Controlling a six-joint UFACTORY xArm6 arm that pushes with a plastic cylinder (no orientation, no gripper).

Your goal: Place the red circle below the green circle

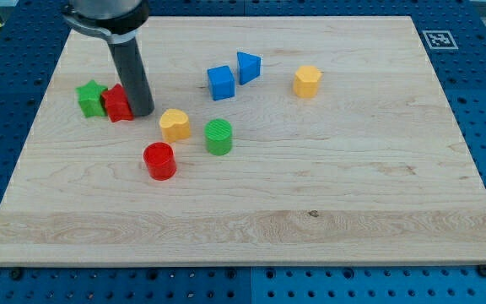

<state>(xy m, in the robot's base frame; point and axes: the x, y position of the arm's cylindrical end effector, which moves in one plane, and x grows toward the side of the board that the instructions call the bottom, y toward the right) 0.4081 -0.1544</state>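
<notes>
Camera view, my tip (143,111) beside red star (117,103), red circle (159,160) lower-left of green circle (218,137)

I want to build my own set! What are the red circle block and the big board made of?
The red circle block looks like matte plastic, maybe 3D-printed: even colour, faint ridges. The pale wooden board looks like smooth, unpainted wood: grain lines and a small dark knot show.
</notes>
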